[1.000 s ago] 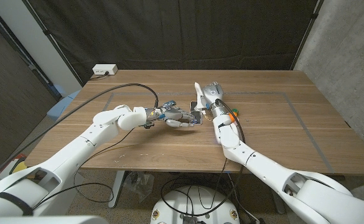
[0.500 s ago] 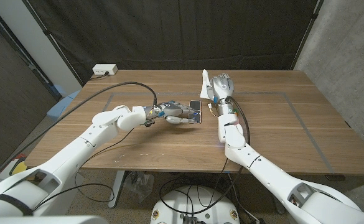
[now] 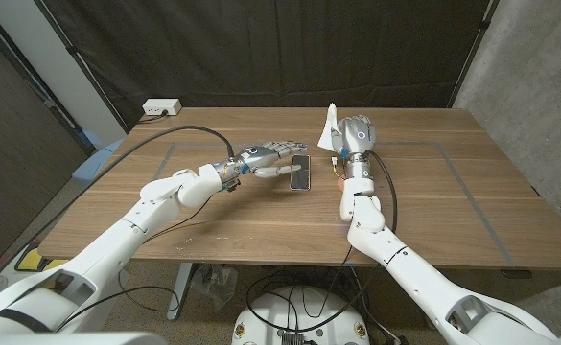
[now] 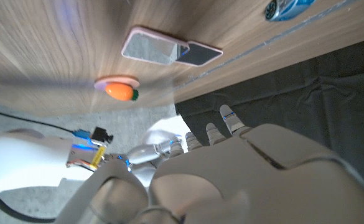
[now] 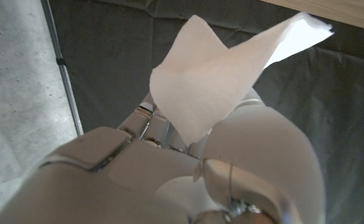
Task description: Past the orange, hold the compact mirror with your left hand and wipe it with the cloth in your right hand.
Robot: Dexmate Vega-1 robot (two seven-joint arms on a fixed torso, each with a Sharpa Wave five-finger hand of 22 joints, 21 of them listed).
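compact mirror [image 3: 301, 174] open flat on surface [image 3: 213, 211], long axis toward robot; left hand [image 3: 272, 153] fingers spread, empty; right hand [image 3: 354, 134] pinching cloth [image 3: 329, 126]

- My right hand [image 3: 355, 135] hides where its fingers pinch the cloth [image 3: 329, 126]; a large white part sticks out.
- My left hand [image 3: 272, 156] covers part of the compact mirror [image 3: 301, 175]; whether they touch, I cannot tell.
- The orange [image 4: 119, 91] is small and blurred in my left wrist view.
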